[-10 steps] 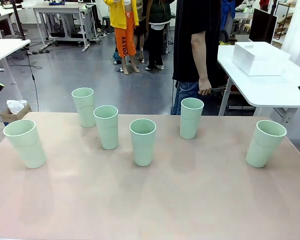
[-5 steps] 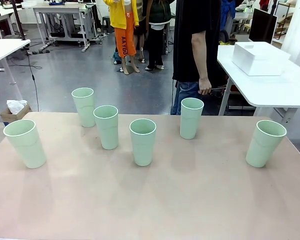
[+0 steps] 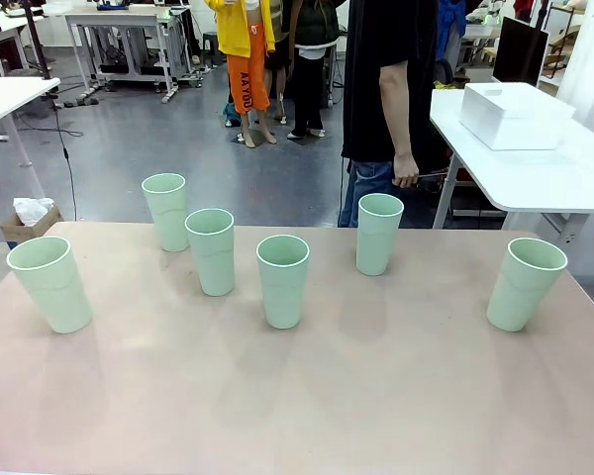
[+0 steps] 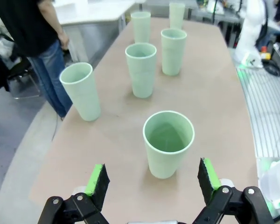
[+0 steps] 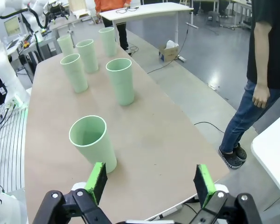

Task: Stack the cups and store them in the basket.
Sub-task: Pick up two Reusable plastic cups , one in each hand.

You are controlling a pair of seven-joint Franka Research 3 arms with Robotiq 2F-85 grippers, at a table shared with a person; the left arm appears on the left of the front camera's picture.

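Several pale mint-green cups stand upright and apart on the tan table (image 3: 307, 396): one at the far left (image 3: 49, 283), three across the middle (image 3: 165, 211) (image 3: 211, 250) (image 3: 283, 280), one further right (image 3: 379, 233) and one at the far right (image 3: 525, 283). The white basket (image 3: 515, 116) rests on a separate white table at the back right. My left gripper (image 4: 152, 181) is open, its green pads wide apart, still well above and back from the nearest cup (image 4: 168, 142). My right gripper (image 5: 150, 183) is open too, with its nearest cup (image 5: 91, 142) slightly left of its line.
A person (image 3: 386, 89) in a black shirt and jeans stands at the far edge, between my table and the white side table (image 3: 535, 178). A cardboard box (image 3: 25, 220) lies on the floor at the back left. Bare tabletop stretches in front of the cups.
Green fingertips that showed at the left and right edges of the front view a second ago have slipped out of the picture. The cups and the person have not moved.
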